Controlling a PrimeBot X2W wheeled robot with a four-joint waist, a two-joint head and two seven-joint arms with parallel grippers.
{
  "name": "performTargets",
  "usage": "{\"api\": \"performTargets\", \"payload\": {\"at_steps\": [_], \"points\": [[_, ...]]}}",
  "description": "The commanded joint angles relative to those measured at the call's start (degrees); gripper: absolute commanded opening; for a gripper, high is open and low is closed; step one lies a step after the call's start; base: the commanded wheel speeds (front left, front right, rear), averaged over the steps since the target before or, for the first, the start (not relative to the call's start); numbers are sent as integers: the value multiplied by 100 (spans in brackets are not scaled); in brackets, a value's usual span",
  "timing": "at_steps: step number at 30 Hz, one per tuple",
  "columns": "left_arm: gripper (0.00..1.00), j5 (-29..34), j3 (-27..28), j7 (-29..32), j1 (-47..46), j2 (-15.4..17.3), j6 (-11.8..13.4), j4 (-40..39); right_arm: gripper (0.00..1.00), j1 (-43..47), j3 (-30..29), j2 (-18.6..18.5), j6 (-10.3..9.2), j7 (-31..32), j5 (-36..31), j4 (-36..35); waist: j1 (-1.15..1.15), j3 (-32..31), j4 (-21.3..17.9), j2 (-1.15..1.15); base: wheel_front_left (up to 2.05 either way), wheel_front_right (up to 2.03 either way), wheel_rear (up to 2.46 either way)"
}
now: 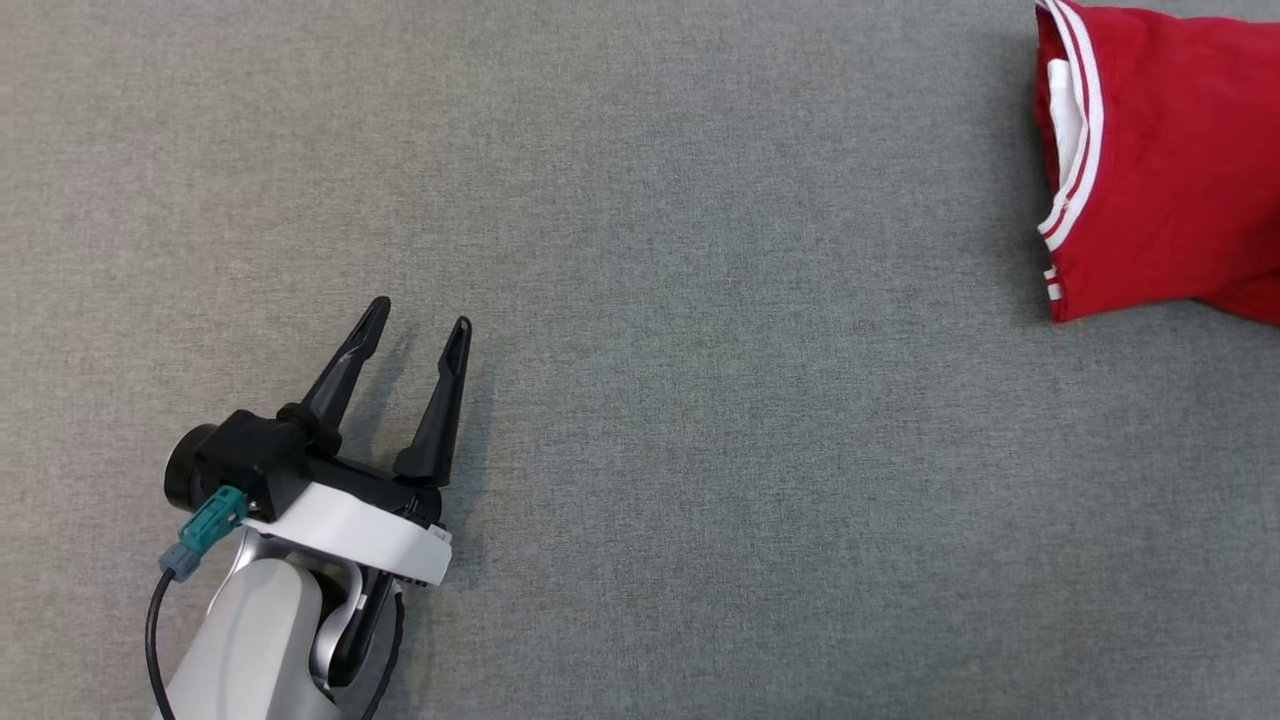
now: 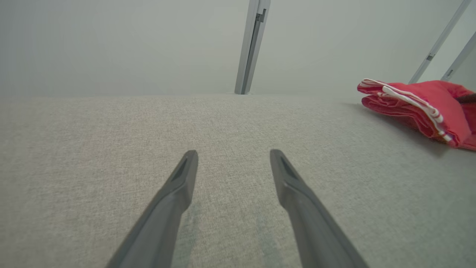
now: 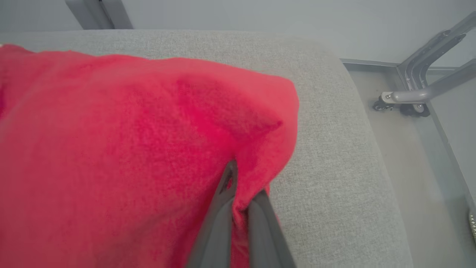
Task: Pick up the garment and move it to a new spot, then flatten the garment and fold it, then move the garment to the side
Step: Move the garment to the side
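The red soft-knit garment with white striped trim (image 1: 1170, 170) lies folded in a loose stack at the far right of the grey woven surface (image 1: 700, 400). It is well apart from the left gripper (image 1: 421, 312), whose fingers stand wide open over bare cloth with nothing between them. The right gripper (image 3: 244, 180) has its fingers closed on a pinch of the red fabric near one outer corner of the stack, the cloth bunching around the tips. The garment looks light and limp (a jersey-type knit, judging by its fuzzy face in the right wrist view), so it should lift with little effort. It will probably sag, drape and let its layers slide apart if carried by one point. The banded, stitched edges seem firmer and less stretchy than the body cloth. Holding there, or catching all layers at a corner, would likely keep the fold together, while a shallow pinch of the top layer alone risks peeling it open.
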Motion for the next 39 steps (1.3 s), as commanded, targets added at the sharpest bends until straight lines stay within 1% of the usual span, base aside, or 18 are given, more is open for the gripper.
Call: {"api": "performTargets", "payload": {"at_steps": [1,2,3,5,6,12,16,20,22,25,29,31,35,39], "points": [[100,-9,1,-1,-32,27,-8,21,24,-51,2,77,0,-94,-107,165,0,-40,22,0,0,0,0],[100,-17,-1,-1,-16,24,-8,33,100,-66,4,141,0,-159,-190,305,0,-67,30,0,0,0,0],[100,-17,-1,-1,-16,24,-8,33,100,-66,4,141,0,-159,-190,305,0,-67,30,0,0,0,0],[100,-29,-9,-1,34,16,-8,69,100,-45,11,337,0,-360,-349,597,0,-162,45,0,0,0,0],[100,-30,-8,-1,51,11,-8,73,100,-47,31,373,0,-447,-408,659,0,-199,47,0,0,0,0],[100,-34,27,-1,179,-5,-8,108,100,-165,92,427,0,-1073,-839,985,0,-529,1,0,0,0,0],[100,-47,87,-1,342,-14,-8,129,100,-126,45,421,0,-1540,-1072,1073,0,-858,-67,0,0,0,0],[100,-19,231,-1,566,-9,-3,116,100,0,30,614,0,-2156,-1226,1082,0,-1259,-189,0,0,0,0],[100,-6,355,-1,691,-48,45,58,100,92,30,709,0,-2390,-1266,1016,0,-1475,-257,0,0,0,0],[100,20,524,-1,867,-57,85,10,100,305,2,854,0,-2582,-1308,816,0,-1746,-329,0,0,0,0],[100,77,729,0,1070,-9,134,-101,100,692,-121,869,0,-2677,-1370,384,0,-1972,-393,0,0,0,0],[100,84,842,-1,1180,18,153,-136,100,909,-248,859,1,-2690,-1485,9,0,-2080,-424,0,0,0,0],[100,63,983,-1,1426,-44,174,-188,100,1680,-736,812,0,-2681,-1797,-864,0,-2315,-483,0,0,0,0],[100,116,1103,-1,1636,-103,196,-311,100,2563,-1446,863,0,-2683,-2097,-1792,0,-2469,-486,0,0,0,0]]}}
